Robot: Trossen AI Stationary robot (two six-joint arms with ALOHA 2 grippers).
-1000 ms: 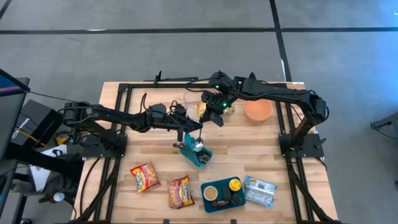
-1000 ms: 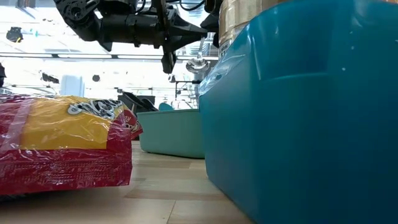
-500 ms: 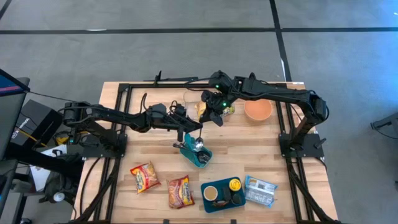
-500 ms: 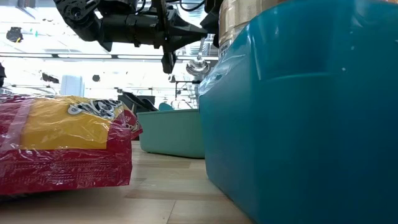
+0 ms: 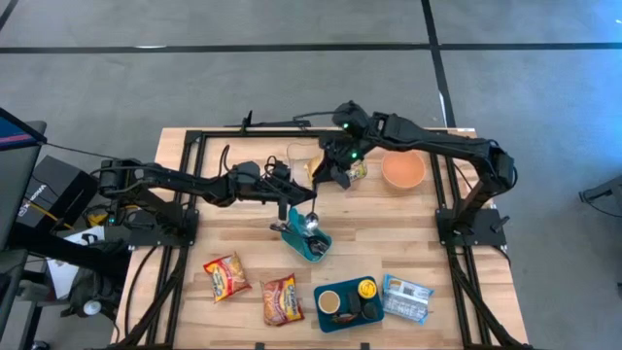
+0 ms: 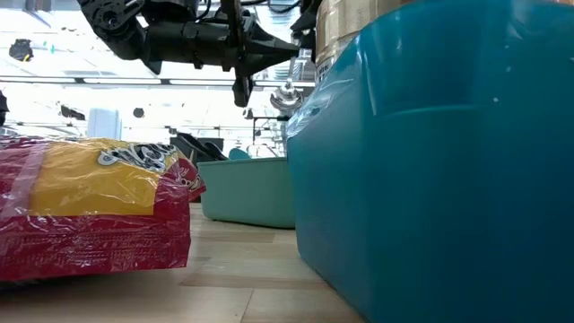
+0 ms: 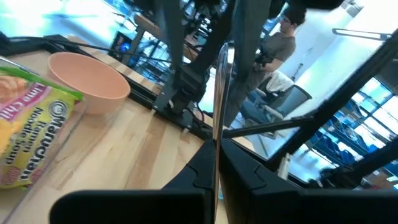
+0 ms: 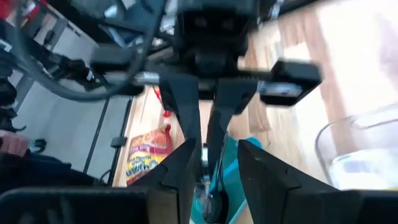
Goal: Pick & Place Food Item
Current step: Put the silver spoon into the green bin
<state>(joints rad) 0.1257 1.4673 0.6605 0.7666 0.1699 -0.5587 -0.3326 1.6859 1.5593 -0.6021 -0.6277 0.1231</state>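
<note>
The left gripper (image 5: 294,201) hangs over the middle of the table (image 5: 408,228), its fingers clamped on the thin handle of a metal spoon (image 5: 311,223) whose bowl sits above the small teal bin (image 5: 309,242); the right gripper (image 5: 333,173) hovers toward the table's far edge with its fingers slightly parted, holding nothing, just beside a yellow ramen packet (image 5: 356,171) (the peach bowl (image 5: 402,172) lies next to it); two red snack packs (image 5: 255,289) lie near the front edge.

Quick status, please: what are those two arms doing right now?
Left gripper shut on metal spoon above teal tray. Right gripper beside yellow noodle packet, not holding it.
</note>
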